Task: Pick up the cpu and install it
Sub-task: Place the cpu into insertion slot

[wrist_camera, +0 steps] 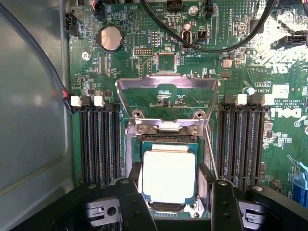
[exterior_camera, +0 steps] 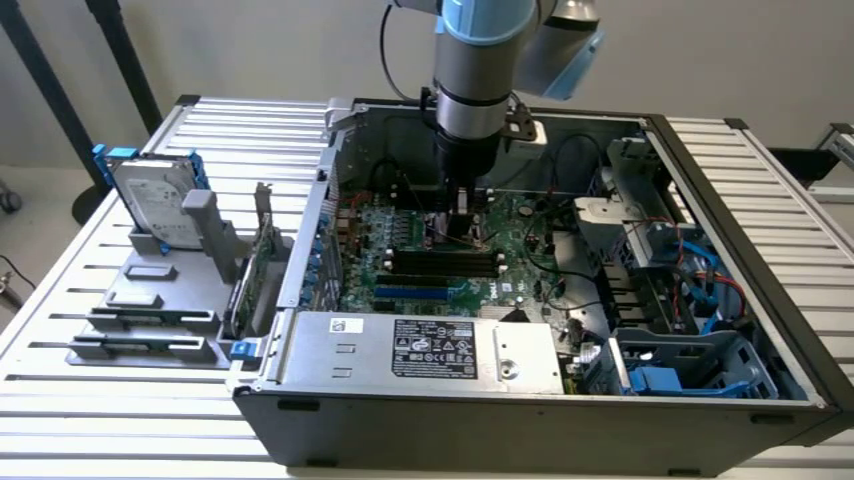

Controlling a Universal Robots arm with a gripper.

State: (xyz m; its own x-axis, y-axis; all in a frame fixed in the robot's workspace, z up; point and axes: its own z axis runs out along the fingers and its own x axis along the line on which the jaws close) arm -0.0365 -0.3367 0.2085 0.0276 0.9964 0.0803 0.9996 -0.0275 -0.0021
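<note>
Cpu (wrist_camera: 169, 175) below spread end effector (wrist_camera: 177, 197), arm (exterior_camera: 474, 90) upright

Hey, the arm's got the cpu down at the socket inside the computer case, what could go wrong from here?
1. The cpu lies in the socket; whether it sits flat can't be told, and a tilted chip could bend contacts.
2. The gripper flanks it closely, so pulling away might drag it askew.
3. The thin lever and the raised metal frame stand close by and could snag.
</note>
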